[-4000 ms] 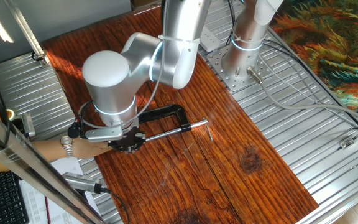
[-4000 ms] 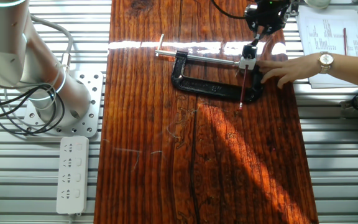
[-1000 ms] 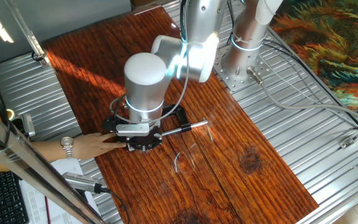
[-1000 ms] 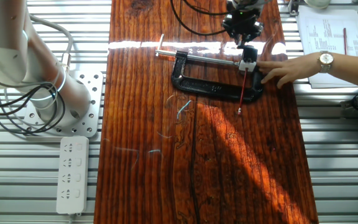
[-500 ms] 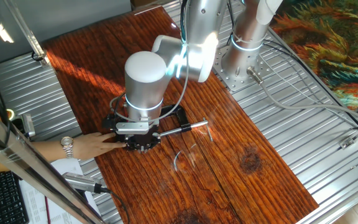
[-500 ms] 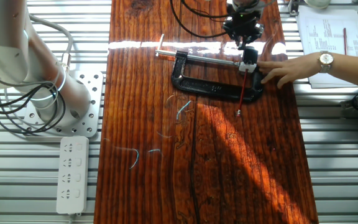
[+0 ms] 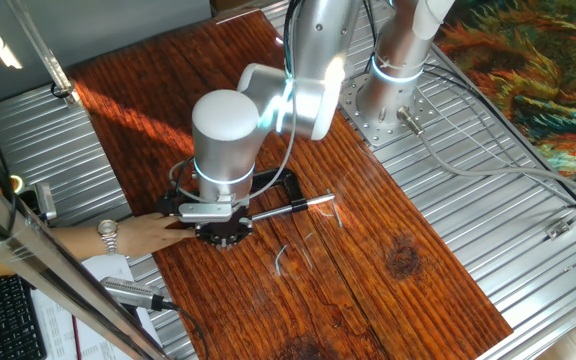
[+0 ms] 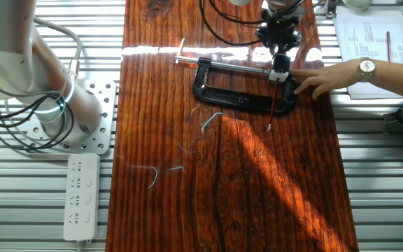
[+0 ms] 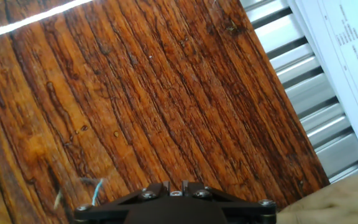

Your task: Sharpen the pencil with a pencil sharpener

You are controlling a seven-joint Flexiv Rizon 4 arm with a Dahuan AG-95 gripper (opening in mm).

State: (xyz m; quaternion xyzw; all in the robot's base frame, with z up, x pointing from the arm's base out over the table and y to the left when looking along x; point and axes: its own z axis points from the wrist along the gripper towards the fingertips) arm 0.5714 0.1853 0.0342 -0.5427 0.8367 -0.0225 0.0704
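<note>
In the other fixed view the pencil (image 8: 273, 101), a thin red stick, lies across the lower bar of the black C-clamp (image 8: 233, 98), with its near tip on the wood. Its far end meets the pencil sharpener (image 8: 280, 71), a tiny block with a whitish spot at the end of the clamp's screw rod (image 8: 229, 66). My gripper (image 8: 280, 63) comes down on that same spot and looks shut on the pencil's far end. In the hand view the jaws of my gripper (image 9: 173, 186) stand close together, and the pencil is hidden. In one fixed view my hand (image 7: 220, 236) hides both.
A person's hand (image 8: 320, 77) rests against the clamp's right end and also shows in one fixed view (image 7: 143, 235). Papers (image 8: 369, 42) lie at the right. Thin pale curls (image 8: 208, 120) lie on the wood. The arm's base (image 8: 68, 115) and a power strip (image 8: 81, 196) stand at the left.
Over four seconds my arm has swung round above the clamp while the fingertips stayed at the sharpener. The pencil's near tip slid slightly forward. Pale curls have appeared on the wood.
</note>
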